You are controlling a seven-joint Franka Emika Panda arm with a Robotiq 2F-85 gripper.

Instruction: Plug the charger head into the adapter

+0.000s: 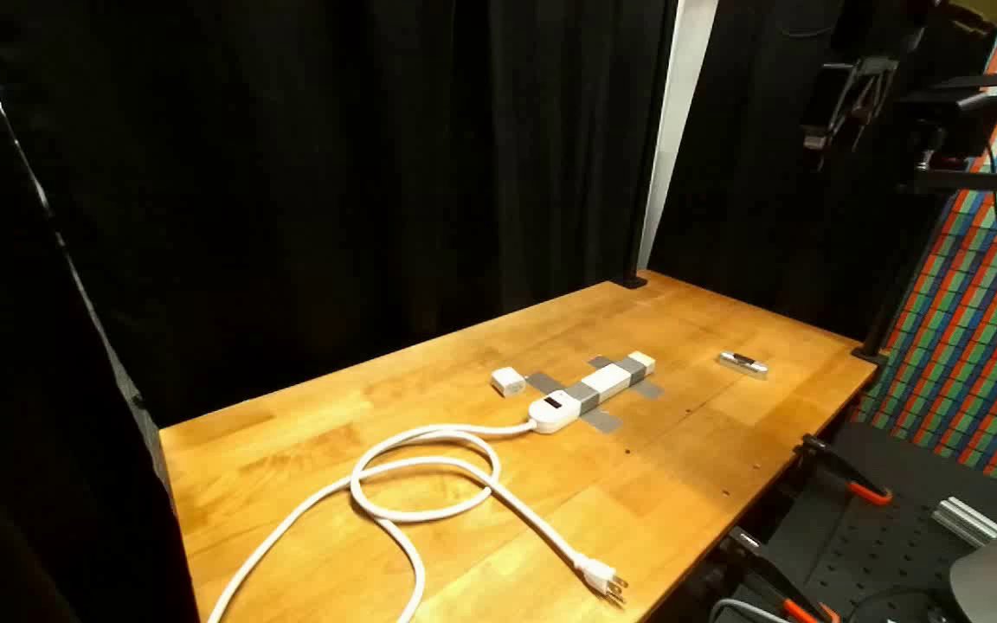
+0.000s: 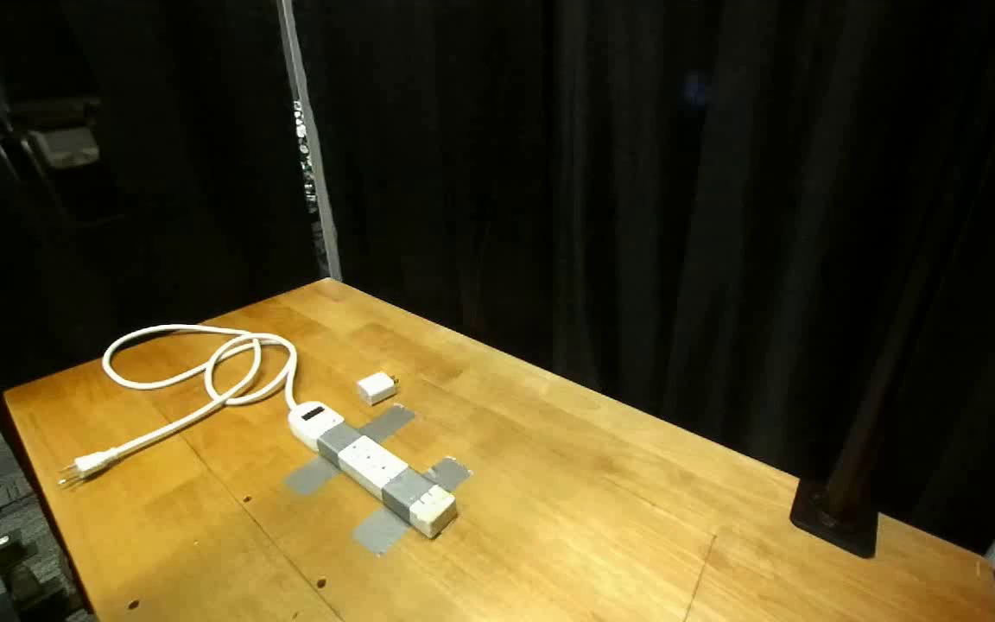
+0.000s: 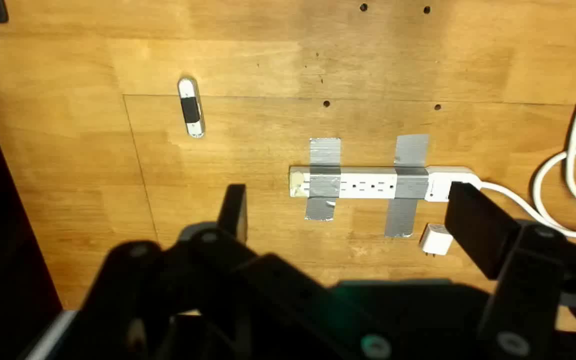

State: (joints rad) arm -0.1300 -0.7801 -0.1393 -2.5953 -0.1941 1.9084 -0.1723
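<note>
Black two-fingered gripper (image 3: 348,210) spread, I hold nothing | wrist view, right: white plastic cube charger (image 3: 436,240), prongs (image 3: 433,255) sideways, so may miss long white plastic strip (image 3: 368,185)

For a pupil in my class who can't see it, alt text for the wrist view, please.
A white charger head lies unplugged beside a power strip taped to a wooden table, seen past an open black gripper. Two grey tape bands cross the strip, whose white cable loops at right; a small pale object with a black middle lies upper left.
</note>
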